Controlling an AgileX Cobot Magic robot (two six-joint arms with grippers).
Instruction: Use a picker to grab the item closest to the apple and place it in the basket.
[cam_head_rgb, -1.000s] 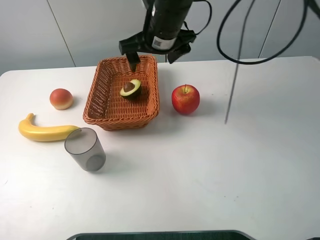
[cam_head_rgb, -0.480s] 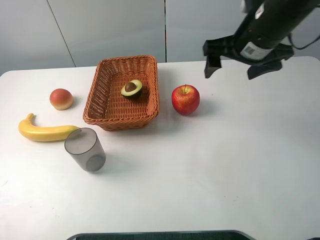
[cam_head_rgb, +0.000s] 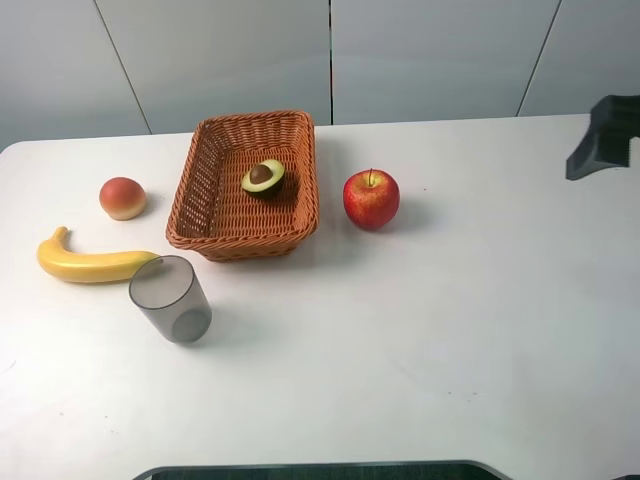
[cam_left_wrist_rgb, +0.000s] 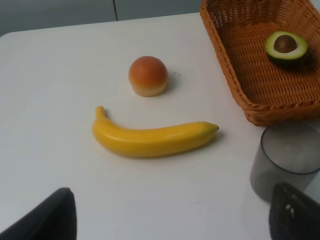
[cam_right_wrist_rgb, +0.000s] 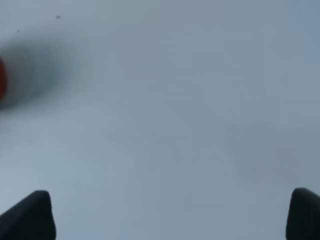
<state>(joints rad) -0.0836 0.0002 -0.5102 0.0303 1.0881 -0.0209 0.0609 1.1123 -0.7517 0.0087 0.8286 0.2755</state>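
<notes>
R gripper (cam_right_wrist_rgb: 165, 216): fingers (cam_right_wrist_rgb: 27, 215) spread wide, nothing btwn them, only bare table (cam_right_wrist_rgb: 165, 115) below. 1 s ago it hung over the basket (cam_head_rgb: 196, 190). 0.5 s ago it was past the apple (cam_head_rgb: 371, 198). Now it's well off to the basket's right, w/ just a dark bit of arm (cam_head_rgb: 603, 137) showing at the frame edge. L gripper (cam_left_wrist_rgb: 167, 220): also spread and empty, on the basket's left side, near the cup (cam_left_wrist_rgb: 287, 160).

Avocado (cam_head_rgb: 262, 177): inside the basket, in the far half, nearer its right wall. Same spot as in both earlier frames. It's a half fruit, cut face up, w/ pale green flesh, brown pit and dark skin edge.

Apple sits just right of the basket, not touching. Peach (cam_head_rgb: 122, 197) and banana (cam_head_rgb: 90, 262) lie left of the basket. Cup stands upright just by its near-left corner; can't tell if they touch.
</notes>
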